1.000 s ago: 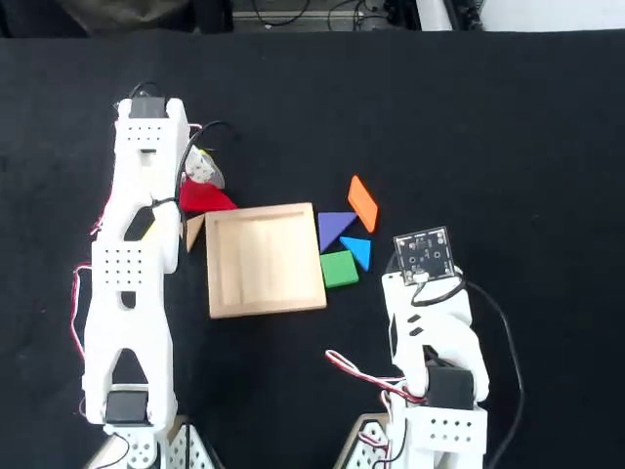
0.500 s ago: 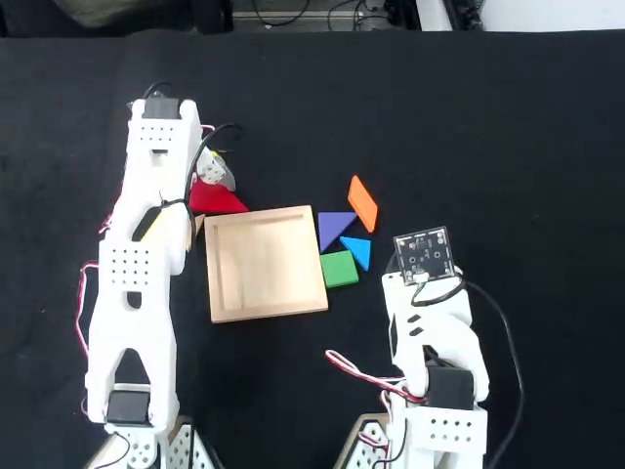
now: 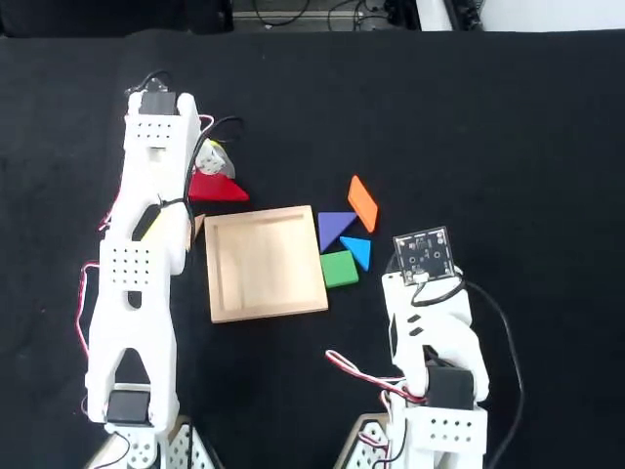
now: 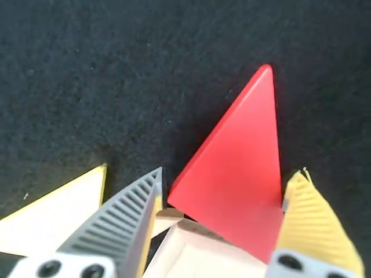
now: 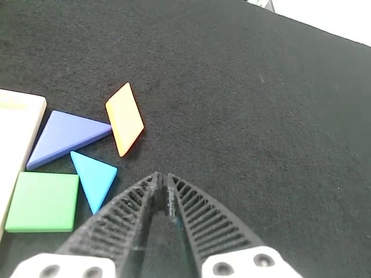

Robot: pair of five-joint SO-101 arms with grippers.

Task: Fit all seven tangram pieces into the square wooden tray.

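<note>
Red triangle [image 4: 243, 139] lies between the open fingers of the left gripper [image 4: 229, 174], just beyond the far left corner of the wooden tray [image 3: 266, 309] and outside its rim. No piece is seated in the tray yet. Pale triangle [image 4: 52, 214] lies just beside the tray's left wall. Purple triangle [image 3: 335, 228], orange parallelogram [image 3: 362, 202], blue triangle [image 3: 358, 251] and green square [image 3: 339, 268] are grouped at the tray's right side. Right gripper [image 5: 162, 175] is closed on nothing, near that group.

Judgement: first placement is still to come — an early stage. The next move calls for closing the left gripper on the red piece, carrying it over the rim and turning it to sit flush in a corner, leaving room for the rest.
</note>
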